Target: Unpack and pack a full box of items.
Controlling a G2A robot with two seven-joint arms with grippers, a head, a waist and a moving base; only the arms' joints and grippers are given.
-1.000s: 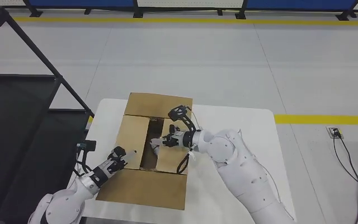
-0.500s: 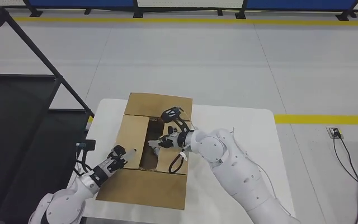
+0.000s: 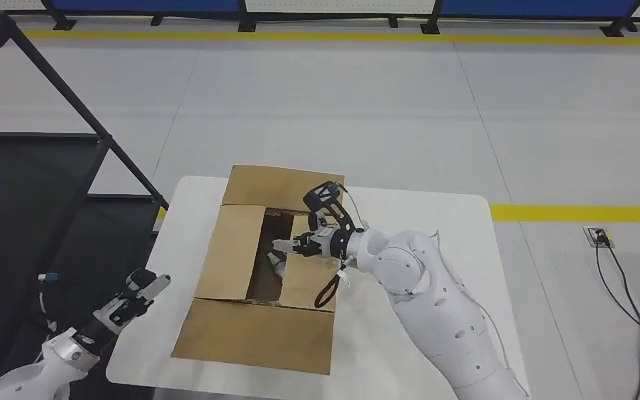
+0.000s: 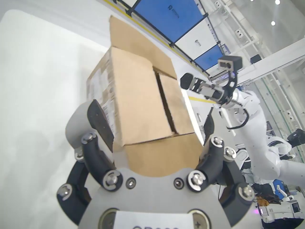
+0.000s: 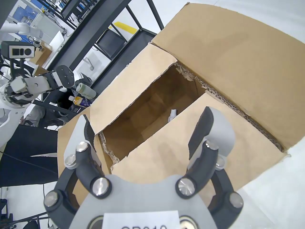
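Top view: right gripper (image 3: 288, 247) is open wide over the cardboard box (image 3: 236, 262) gap, left gripper (image 3: 150, 283) open too, but the right one would bump the right flap going straight down.

The cardboard box (image 4: 140, 101) stood on the white table (image 4: 43, 67). Its two side flaps were folded partly in, with a wide dark gap between them. The left gripper (image 4: 152, 115) hung just short of the box's near flap, fingers spread wide and empty. The right gripper (image 4: 190, 83) hovered over the box's gap.
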